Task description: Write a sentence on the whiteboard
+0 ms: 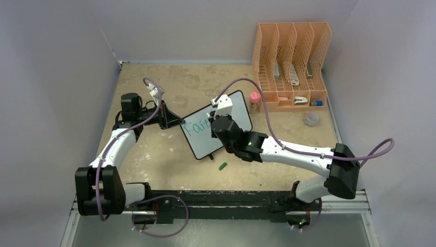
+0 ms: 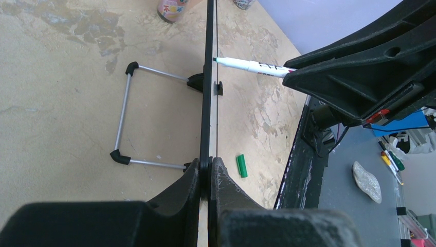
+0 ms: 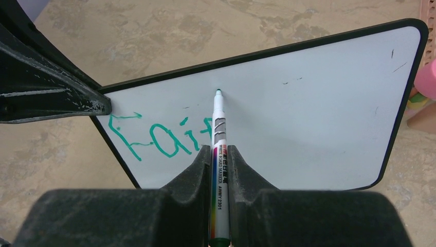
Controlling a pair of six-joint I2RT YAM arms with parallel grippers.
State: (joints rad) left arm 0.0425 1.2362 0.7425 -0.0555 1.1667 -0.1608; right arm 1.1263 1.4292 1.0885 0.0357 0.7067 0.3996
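Where the whiteboard (image 1: 199, 139) stands upright near the middle of the table (image 1: 169, 87), we find it propped on a wire stand (image 2: 123, 114) at its back and turned at an angle to the table edges. The left gripper (image 2: 208, 172) has its fingers pressed together on the board's left edge, pinching the thin black frame between them. The right gripper (image 3: 220, 154) pinches a whiteboard marker (image 3: 218, 123) by its barrel, with the uncapped green tip pointing at the board's writing face. In the left wrist view we see the tip meeting that face. The sentence (image 3: 159, 139) so far reads "Fait" in green, starting near the left gripper's hold; the last letter is partly hidden behind the marker. The rest of the white surface carries only a few faint marks. A green cap (image 1: 222, 165) lies on the table just in front of the board. A pink-capped bottle (image 1: 254, 101) stands just beside the board's right corner, near an orange file rack (image 1: 290, 62).
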